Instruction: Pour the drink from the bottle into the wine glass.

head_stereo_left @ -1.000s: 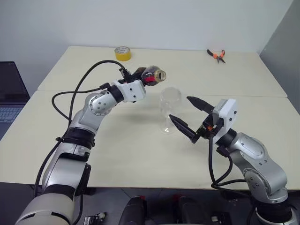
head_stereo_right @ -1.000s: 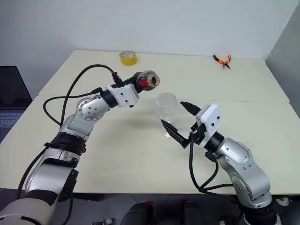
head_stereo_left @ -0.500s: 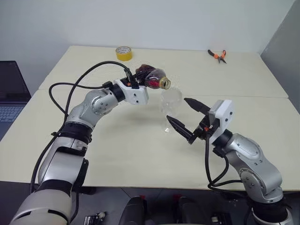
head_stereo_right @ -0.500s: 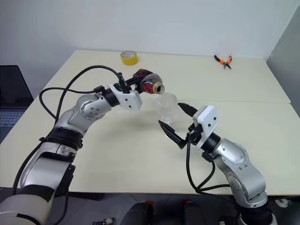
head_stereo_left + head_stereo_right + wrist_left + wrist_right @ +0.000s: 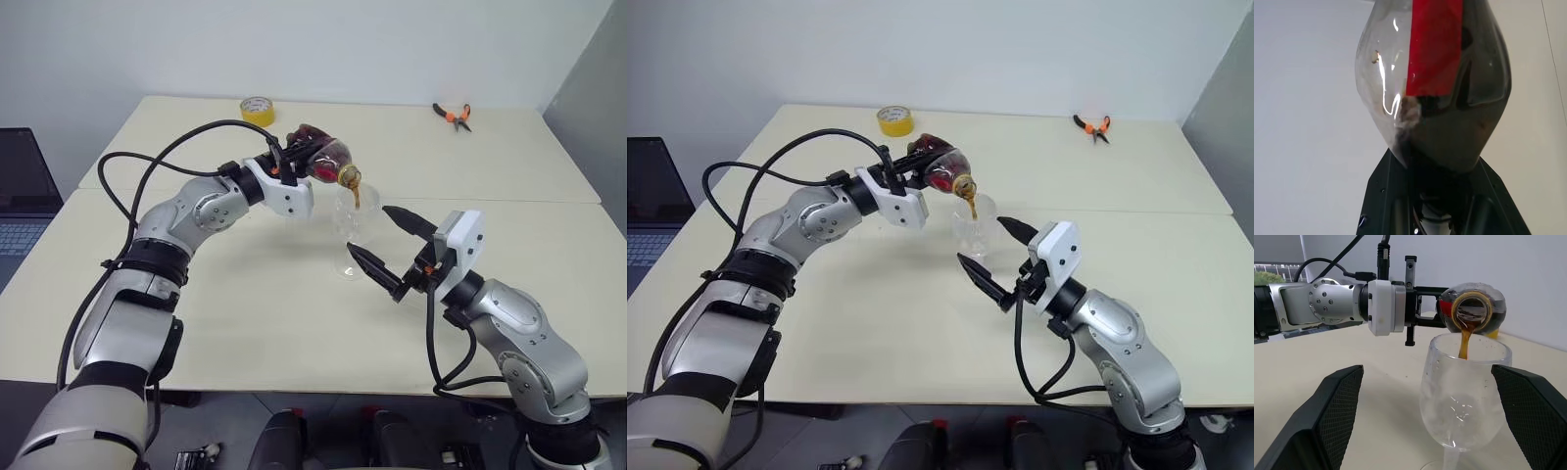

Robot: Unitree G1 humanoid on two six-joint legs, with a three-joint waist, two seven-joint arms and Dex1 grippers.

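Note:
My left gripper (image 5: pixel 300 159) is shut on the small clear bottle (image 5: pixel 321 157) with the red label (image 5: pixel 1435 46). The bottle lies tipped, its open yellow-ringed mouth (image 5: pixel 1472 307) pointing down over the rim of the wine glass (image 5: pixel 355 223). A thin stream of dark brown drink (image 5: pixel 1465 340) falls from the mouth into the bowl. The clear stemmed glass stands upright on the table (image 5: pixel 245 323). My right gripper (image 5: pixel 367 228) is open, with one black finger (image 5: pixel 1327 421) on either side of the glass and apart from it.
A yellow tape roll (image 5: pixel 257 111) and orange-handled pliers (image 5: pixel 452 115) lie at the far side of the table. A laptop (image 5: pixel 20 196) sits off the table's left edge. A seam (image 5: pixel 509 201) runs across the table behind the glass.
My left gripper rolled and tipped the bottle's mouth down over the glass, and the drink started flowing. The right gripper stayed open around the glass.

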